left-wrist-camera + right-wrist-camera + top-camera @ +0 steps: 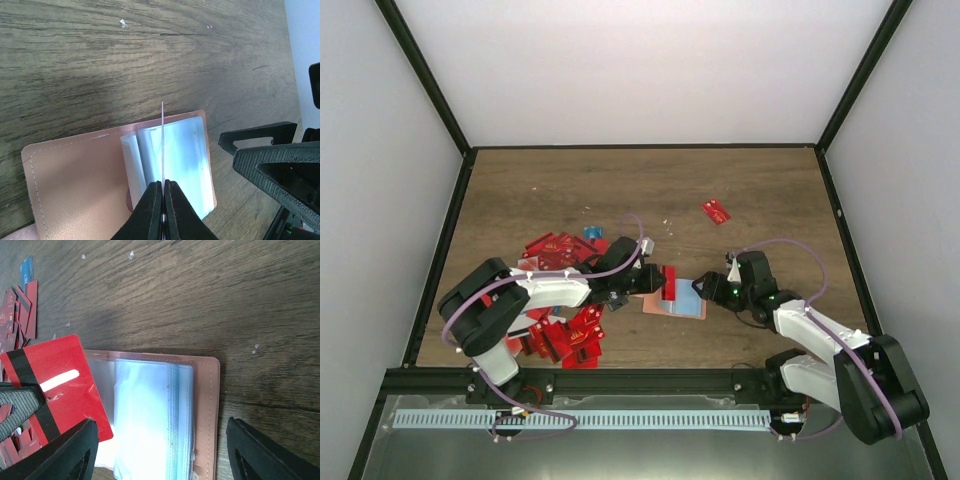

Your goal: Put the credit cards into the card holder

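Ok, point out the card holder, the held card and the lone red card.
card holder [205, 410], right wrist view, tan border.
held card [80, 400], right wrist view, red face.
lone red card [716, 211], top view, middle.

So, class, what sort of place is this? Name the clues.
Probably a robot test cell: plain white walls in a black frame enclose a wooden table, with left arm and right arm bolted at its near edge.

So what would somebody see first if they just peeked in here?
Probably the big heap of red credit cards on the left. Next, in the middle, the open card holder, with the left gripper pinching one red card on edge above its clear pockets. A lone red card lies farther back on the right.
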Motion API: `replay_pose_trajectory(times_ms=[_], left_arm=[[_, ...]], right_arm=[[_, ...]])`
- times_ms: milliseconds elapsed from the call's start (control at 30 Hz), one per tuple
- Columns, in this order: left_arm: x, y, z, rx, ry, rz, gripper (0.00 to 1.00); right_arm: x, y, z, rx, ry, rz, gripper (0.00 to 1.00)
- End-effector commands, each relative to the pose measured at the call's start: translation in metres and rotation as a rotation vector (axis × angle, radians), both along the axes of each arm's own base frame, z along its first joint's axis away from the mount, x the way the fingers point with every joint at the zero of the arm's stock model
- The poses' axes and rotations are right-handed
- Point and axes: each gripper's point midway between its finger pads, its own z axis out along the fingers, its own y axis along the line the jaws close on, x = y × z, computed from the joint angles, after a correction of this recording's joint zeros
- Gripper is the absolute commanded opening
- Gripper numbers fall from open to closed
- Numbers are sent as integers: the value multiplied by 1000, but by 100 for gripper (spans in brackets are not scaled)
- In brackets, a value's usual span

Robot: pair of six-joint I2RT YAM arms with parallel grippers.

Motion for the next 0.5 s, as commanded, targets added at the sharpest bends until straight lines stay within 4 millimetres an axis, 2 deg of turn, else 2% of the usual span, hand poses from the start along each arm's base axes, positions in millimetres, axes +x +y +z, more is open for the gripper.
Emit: replay_pose_trajectory(times_ms=[0,467], left_arm=[[3,-1,-5,-8,-2,6,4],[-3,1,-14,-18,30,4,4]], right_arm=[[0,0,-1,8,-3,5,72],[-5,3,-6,34,15,18,72]])
